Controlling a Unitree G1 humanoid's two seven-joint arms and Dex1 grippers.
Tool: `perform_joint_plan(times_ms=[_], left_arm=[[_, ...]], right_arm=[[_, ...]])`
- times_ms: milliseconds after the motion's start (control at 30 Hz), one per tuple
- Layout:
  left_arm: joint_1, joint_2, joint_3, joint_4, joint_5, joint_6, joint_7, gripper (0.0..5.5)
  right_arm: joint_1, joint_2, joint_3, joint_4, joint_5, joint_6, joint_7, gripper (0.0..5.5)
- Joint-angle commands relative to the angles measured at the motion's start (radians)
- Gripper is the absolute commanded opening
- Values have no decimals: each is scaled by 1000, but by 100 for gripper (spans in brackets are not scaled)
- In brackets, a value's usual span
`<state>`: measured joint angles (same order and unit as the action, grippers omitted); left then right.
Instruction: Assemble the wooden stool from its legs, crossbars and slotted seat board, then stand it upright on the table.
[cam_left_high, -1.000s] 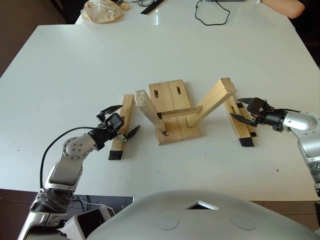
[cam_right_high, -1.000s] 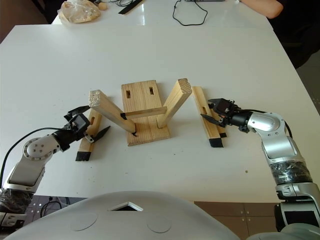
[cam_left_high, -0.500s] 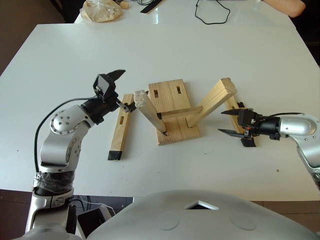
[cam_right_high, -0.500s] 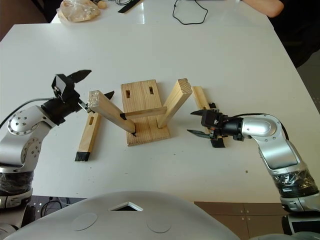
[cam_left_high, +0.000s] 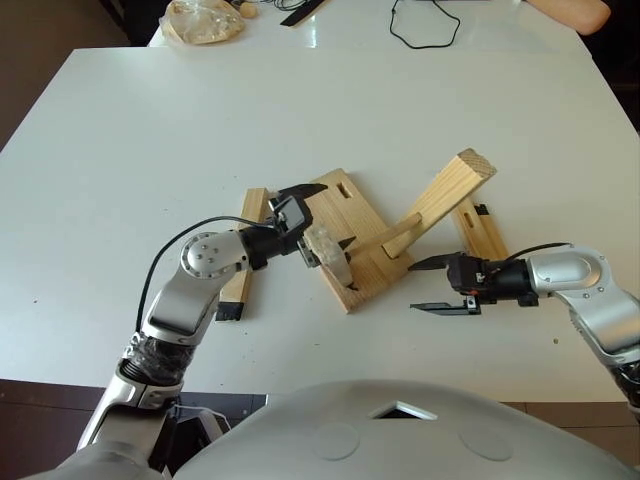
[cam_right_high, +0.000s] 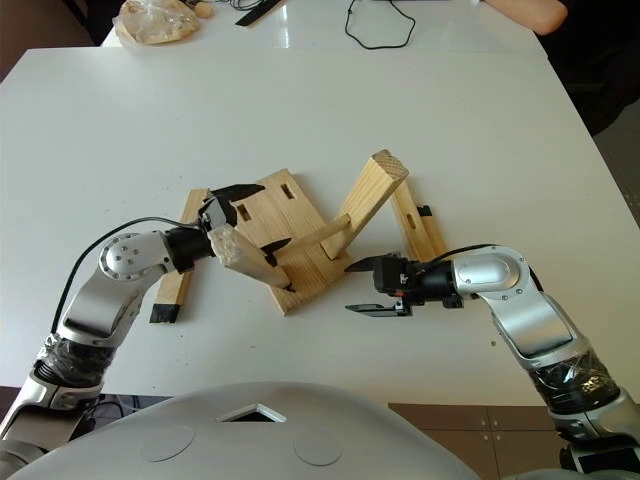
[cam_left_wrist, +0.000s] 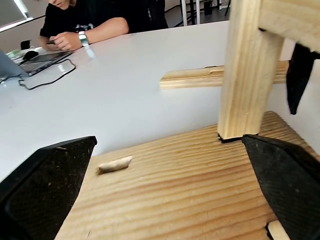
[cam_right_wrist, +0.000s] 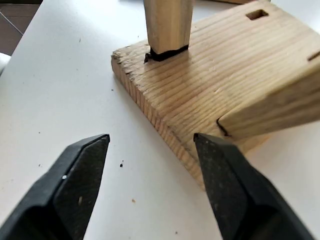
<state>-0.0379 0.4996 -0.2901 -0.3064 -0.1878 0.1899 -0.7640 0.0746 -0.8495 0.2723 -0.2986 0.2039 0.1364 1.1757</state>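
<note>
The seat board (cam_left_high: 362, 205) at table (cam_left_high: 150, 120) centre has turned, likely for fitting the loose legs (cam_left_high: 482, 232). Left gripper (cam_left_high: 335, 213), released, now has one finger behind its 9 o'clock leg (cam_left_high: 328, 260); right gripper (cam_left_high: 413, 287), released, came to 4 o'clock.

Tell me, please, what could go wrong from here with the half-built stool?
1. The left tool is open at the top of the left leg, which leans outward from the seat board; pushing on it might lever it from its slot.
2. The right tool is open near the board's near corner; the board lies loose on the table, so contact may just slide it.
3. A loose leg lying beside the board could be knocked away.
</note>
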Motion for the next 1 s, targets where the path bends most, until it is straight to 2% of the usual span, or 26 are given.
perform_joint_plan(times_ms=[33,300,467,567,667,733,900,1000], left_arm=[[19,-15,-72,-11,28,13,-16,540],[29,-1,-85,-34,17,40,-46,540],[26,53,23,-48,-11,43,-47,540],[-30,56,129,-33,-67,59,-32,540],[-124,74,173,71,-43,10,-44,540],[-193,75,156,181,10,-58,-50,540],[-325,16,42,503,198,-288,-15,457],[-377,-8,-41,666,307,-453,-16,455]], right_arm=[[-31,9,16,46,-34,-2,-1,312],[-81,22,-36,90,-53,-27,-50,312],[-46,5,-78,20,-15,2,-54,312],[19,-23,-106,-51,43,42,-25,312],[84,-70,-100,-112,81,62,32,312],[86,-69,-82,-138,107,88,51,312],[59,21,59,-214,114,168,29,231],[39,87,149,-209,92,223,-7,186]])
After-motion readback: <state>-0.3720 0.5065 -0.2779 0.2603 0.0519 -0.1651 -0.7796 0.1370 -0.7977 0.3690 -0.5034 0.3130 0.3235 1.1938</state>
